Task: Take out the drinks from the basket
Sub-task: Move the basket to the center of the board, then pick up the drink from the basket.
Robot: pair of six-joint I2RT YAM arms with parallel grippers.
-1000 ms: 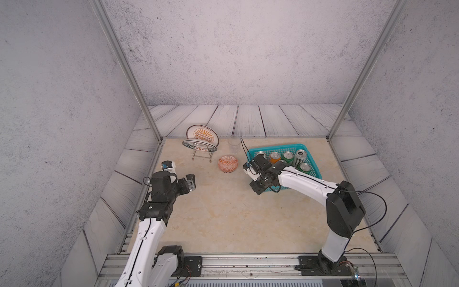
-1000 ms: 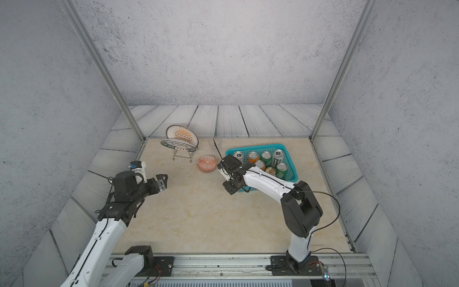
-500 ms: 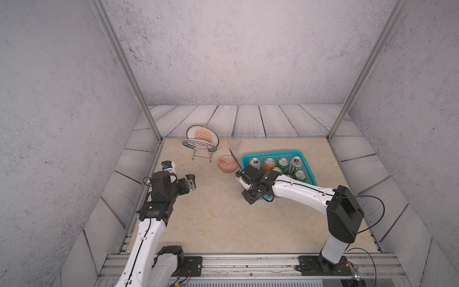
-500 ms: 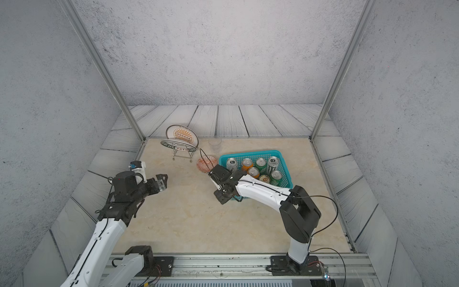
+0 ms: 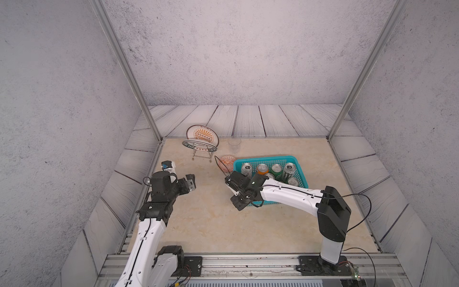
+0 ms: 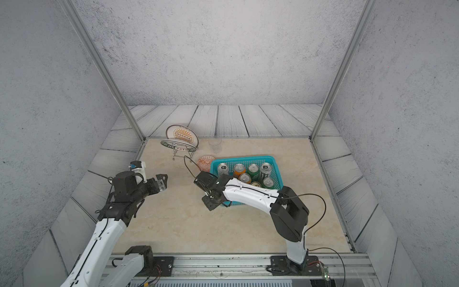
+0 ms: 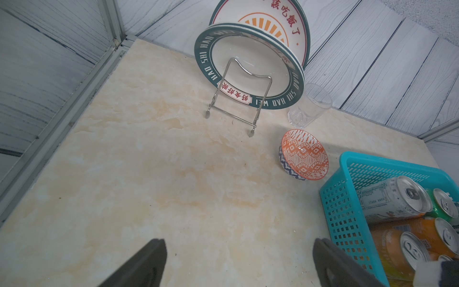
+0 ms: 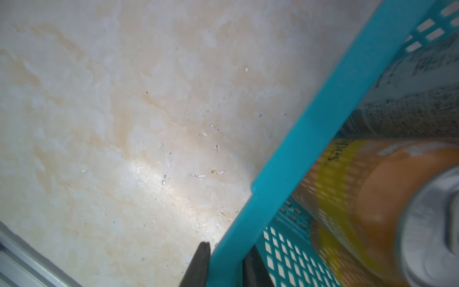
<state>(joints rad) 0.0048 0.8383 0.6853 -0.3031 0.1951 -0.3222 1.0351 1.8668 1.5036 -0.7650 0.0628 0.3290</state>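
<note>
Right gripper clamped on turquoise basket rim, drink cans standing inside, left gripper jaws spread wide above marble tabletop.

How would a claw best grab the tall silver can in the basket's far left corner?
Probably by its upper body, just under the lid, coming straight down. The silver can stands upright in a corner of the basket, with walls on two sides and an orange can close beside it, so a sideways approach looks blocked.
</note>
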